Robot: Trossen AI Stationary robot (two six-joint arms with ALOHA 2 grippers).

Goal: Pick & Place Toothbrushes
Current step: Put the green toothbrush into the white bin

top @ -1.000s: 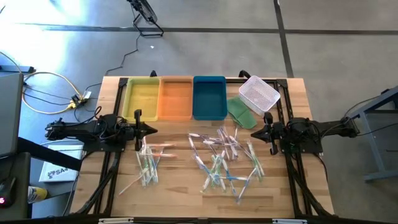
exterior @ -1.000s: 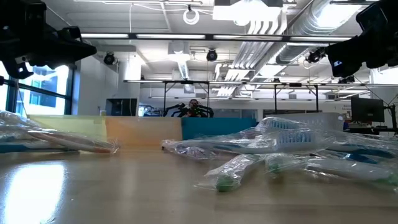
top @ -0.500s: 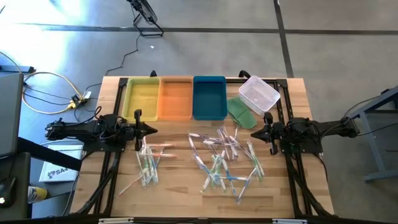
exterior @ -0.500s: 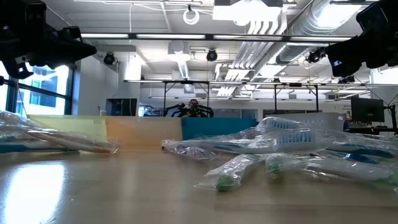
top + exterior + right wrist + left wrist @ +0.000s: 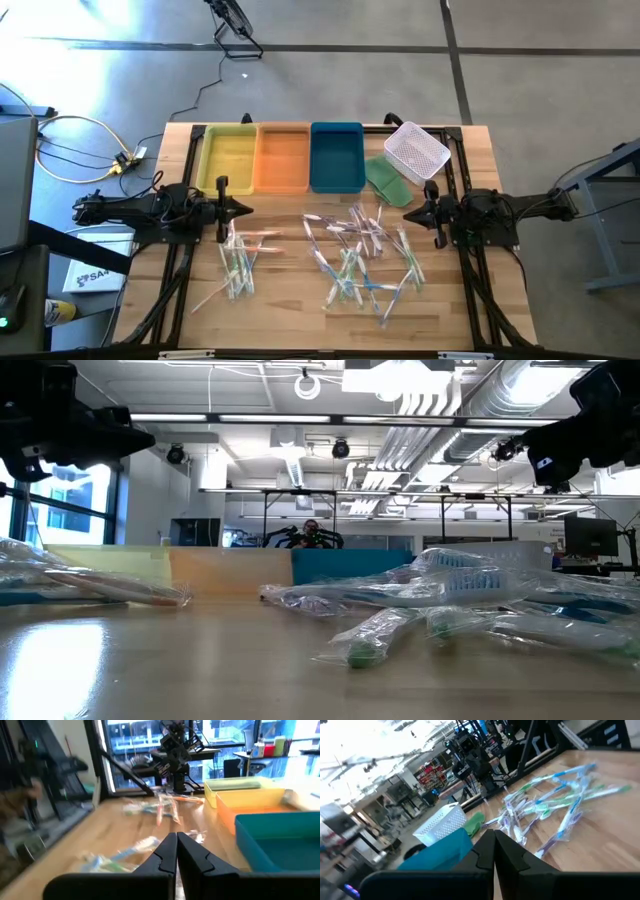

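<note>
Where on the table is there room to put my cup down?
Bare wood lies along the near edge of the table, and between the small pile of toothbrushes and the big pile. The trays and basket crowd the far edge.

The counter (image 5: 290,290) is made of light wood planks with visible grain, and its surface has a soft shine in the low view. The toothbrushes (image 5: 360,255) are in clear crinkled wrappers that look like glossy thin plastic, and their handles look like smooth plastic. The yellow tray (image 5: 229,158), the orange tray (image 5: 283,158) and the blue tray (image 5: 336,157) look like smooth matt plastic. The white basket (image 5: 416,151) is a plastic mesh with many small holes. Both arms are dark and matt; the left hand (image 5: 494,851) and the right hand (image 5: 176,852) have smooth black fingers. The floor (image 5: 330,80) around looks like grey, slightly rough concrete.
</note>
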